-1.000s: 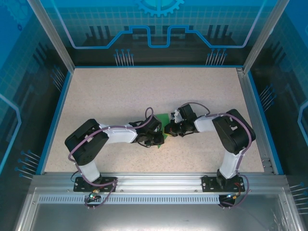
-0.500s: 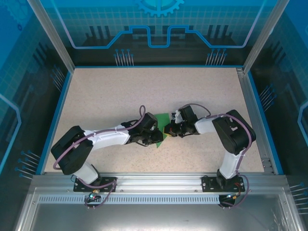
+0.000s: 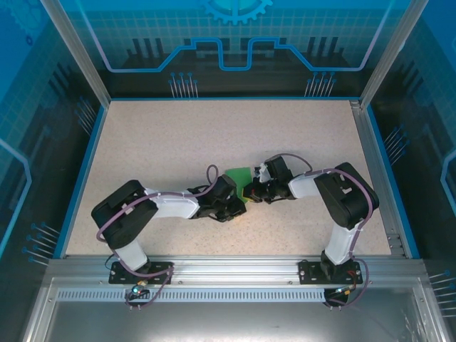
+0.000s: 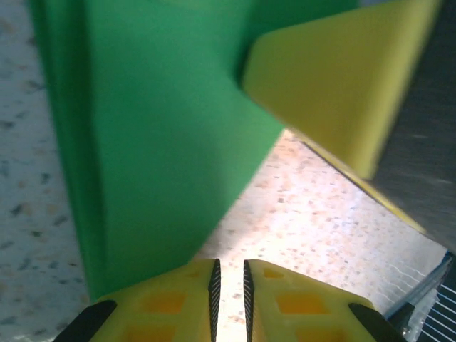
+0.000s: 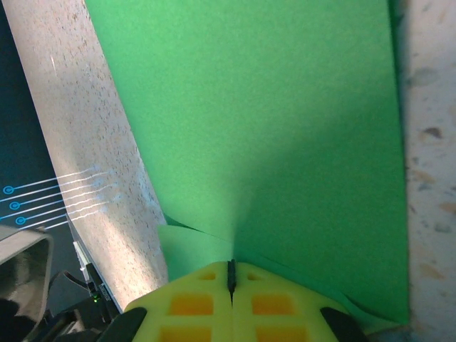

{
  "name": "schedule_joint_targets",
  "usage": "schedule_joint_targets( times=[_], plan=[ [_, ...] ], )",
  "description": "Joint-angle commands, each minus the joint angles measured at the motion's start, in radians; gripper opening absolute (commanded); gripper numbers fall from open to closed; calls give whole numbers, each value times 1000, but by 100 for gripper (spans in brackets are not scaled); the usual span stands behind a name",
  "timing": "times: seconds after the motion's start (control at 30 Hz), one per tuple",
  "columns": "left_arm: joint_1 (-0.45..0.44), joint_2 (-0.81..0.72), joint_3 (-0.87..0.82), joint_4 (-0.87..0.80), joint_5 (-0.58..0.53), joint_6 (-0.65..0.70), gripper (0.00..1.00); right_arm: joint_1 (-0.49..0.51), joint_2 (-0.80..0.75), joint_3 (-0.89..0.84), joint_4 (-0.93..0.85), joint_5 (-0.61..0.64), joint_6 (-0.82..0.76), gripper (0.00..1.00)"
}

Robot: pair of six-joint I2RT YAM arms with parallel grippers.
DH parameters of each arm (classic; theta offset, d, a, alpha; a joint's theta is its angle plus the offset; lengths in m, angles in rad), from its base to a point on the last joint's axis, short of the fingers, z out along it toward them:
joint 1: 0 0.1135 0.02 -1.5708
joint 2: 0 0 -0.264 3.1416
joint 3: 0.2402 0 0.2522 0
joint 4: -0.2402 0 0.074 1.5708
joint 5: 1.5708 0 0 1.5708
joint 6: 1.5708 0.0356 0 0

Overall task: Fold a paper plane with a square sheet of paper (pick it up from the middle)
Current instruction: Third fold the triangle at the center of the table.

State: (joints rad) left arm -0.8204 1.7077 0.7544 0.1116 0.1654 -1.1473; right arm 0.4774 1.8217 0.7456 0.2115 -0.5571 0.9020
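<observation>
The creased green sheet of paper (image 5: 271, 128) lies on the counter (image 4: 320, 206), clamped at one edge in the closed right pincer (image 5: 231, 274), its long fold running ahead and just left of the left pincer (image 4: 229, 274), whose jaws stand a slit apart, empty.

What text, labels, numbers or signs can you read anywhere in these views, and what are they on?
None: no words, numbers or brands can be read.
The green sheet of paper is plain and unmarked.
The back panel carries a gear graphic and circuit-like lines, with no lettering.
</observation>
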Motion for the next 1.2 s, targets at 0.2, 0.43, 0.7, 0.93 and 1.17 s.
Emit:
schedule_joint_targets(
  times=[0.2, 0.43, 0.7, 0.93, 1.17],
  plan=[
    [-3, 10, -106, 57, -44, -79, 21, 6, 43, -33, -82, 68, 4, 4],
    [-6, -96, -112, 111, -9, -28, 23, 6, 45, -32, -86, 69, 2, 4],
    [-6, -37, -57, 141, -67, -32, 23, 5, 44, -35, -82, 69, 6, 5],
    [-6, 38, -88, 90, -103, -114, 22, 6, 41, -45, -82, 69, 3, 5],
    [-8, -8, -244, 122, -75, -282, 22, 5, 45, -46, -90, 77, 2, 5]
  ],
)
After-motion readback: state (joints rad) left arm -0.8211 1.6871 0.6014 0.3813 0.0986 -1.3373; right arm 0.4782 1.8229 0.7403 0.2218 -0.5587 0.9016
